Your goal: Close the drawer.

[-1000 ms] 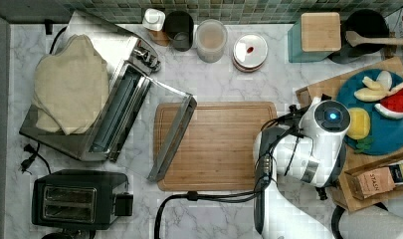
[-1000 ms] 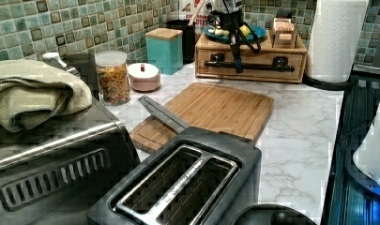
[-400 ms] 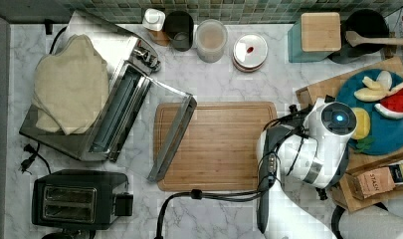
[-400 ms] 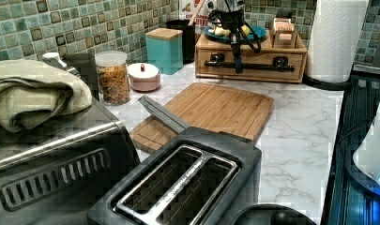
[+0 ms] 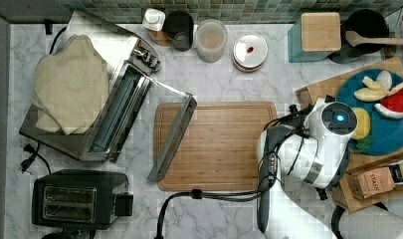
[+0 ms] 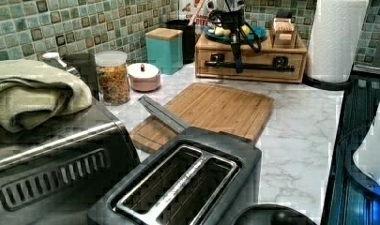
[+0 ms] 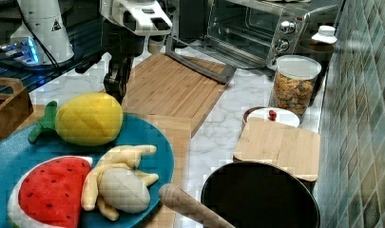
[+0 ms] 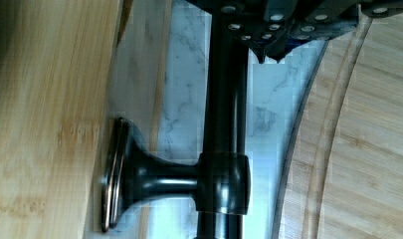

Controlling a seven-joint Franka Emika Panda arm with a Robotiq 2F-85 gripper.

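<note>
The drawer (image 6: 291, 70) is the bamboo front in the low wooden box at the left view's far end. It looks about flush with the box face there. A black bar handle (image 6: 265, 67) runs across it. My gripper (image 6: 237, 65) hangs straight down in front of the drawer, right at the handle, with black cables looping around it. In the wrist view the gripper (image 8: 253, 50) sits against the handle bar (image 8: 226, 129), and the drawer front (image 8: 45, 124) is just beyond it. In the right view the gripper (image 7: 118, 92) points down beside the box. The arm's wrist (image 5: 333, 119) covers the spot in the top view.
A bamboo cutting board (image 5: 224, 144) lies on the marble right beside the box. A toaster oven's open door (image 5: 171, 137) rests on the board's edge away from the box. A black toaster (image 5: 79, 201), jars along the tiled wall, a blue plate of toy fruit (image 5: 383, 134) on the box, and a paper towel roll (image 6: 335, 37) surround it.
The arm's wrist has shifted slightly to the top view's right, toward the wooden box. Nothing else has moved.
</note>
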